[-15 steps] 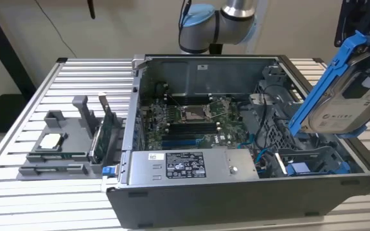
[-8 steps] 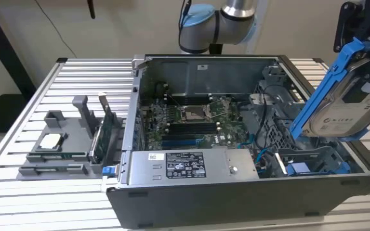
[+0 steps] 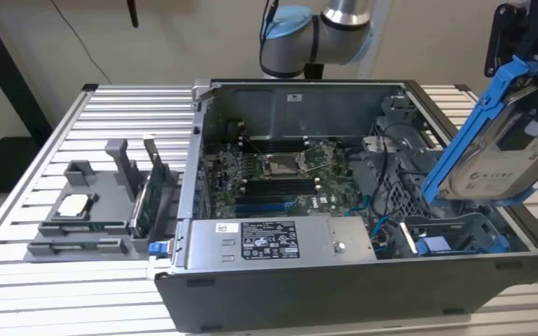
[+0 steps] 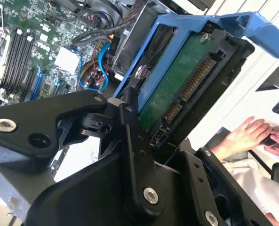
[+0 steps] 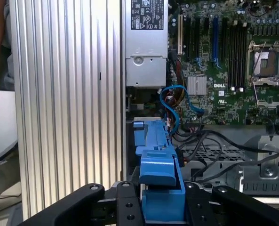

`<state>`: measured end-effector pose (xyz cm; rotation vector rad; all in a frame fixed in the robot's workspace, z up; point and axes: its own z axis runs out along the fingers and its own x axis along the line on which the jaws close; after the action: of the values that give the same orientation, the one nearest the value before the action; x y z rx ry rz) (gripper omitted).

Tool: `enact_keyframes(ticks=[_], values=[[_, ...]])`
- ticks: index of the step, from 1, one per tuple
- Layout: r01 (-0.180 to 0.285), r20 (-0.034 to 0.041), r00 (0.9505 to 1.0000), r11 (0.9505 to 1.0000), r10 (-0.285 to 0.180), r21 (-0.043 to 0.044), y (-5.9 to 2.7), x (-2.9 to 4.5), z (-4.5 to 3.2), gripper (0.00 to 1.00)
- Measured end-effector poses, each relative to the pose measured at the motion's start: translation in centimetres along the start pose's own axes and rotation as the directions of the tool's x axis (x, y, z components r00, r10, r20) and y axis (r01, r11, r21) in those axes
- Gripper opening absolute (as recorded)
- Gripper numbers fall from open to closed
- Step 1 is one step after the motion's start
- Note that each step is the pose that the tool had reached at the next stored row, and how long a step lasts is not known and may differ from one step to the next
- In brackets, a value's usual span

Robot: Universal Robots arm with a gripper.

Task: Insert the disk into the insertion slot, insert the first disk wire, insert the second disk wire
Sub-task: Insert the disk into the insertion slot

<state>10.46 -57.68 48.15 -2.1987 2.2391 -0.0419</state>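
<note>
A slatted metal desk (image 3: 110, 112) carried an open computer case (image 3: 344, 297) lying on its side. Inside lay a green motherboard (image 3: 279, 175), with a grey power-supply box (image 3: 279, 241) along the near wall. At the exterior view's right end of the case sat the insertion slot (image 3: 461, 227), a dark bay edged in blue plastic, with nothing in it. The disk (image 3: 507, 157) in its blue carrier hung in the air above that slot, steeply tilted and well apart from it. The tool (image 5: 162, 207) was clamped on the carrier's sides. Loose blue cables (image 5: 174, 101) curled near the bay. A clean insertion would likely depend on levelling the disk, squaring the carrier with the blue edges, and keeping clear of those cables.
</note>
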Motion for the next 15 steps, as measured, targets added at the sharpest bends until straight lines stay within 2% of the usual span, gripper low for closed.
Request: enact_keyframes(ticks=[15], values=[[-0.003,-0.0002,1.0,1.0,0.003,0.0,0.04,-0.03,2.0,0.33]])
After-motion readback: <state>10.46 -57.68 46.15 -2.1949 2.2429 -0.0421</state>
